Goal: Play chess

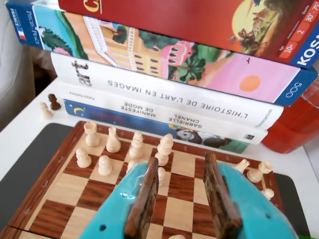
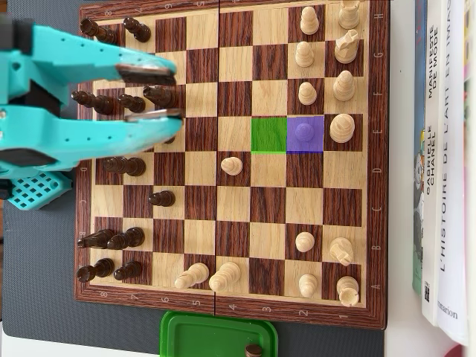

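- Two fingers of the hand (image 2: 162, 94) are gaping apart, holding nothing, hovering over dark pieces.
- The purple-marked pawn (image 2: 302, 134) is sitting in line with other light pawns, toward the board's book-side edge.

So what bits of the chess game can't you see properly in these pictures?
- Overhead view: the claw covers parts of the dark pieces beneath it.
- Overhead view: the green tub is cut off by the bottom edge; its contents are mostly hidden.
- Wrist view: the claw blocks the middle of the chessboard; the near rows fall outside the picture.
- Wrist view: the red thing on the right is blurred and cropped.
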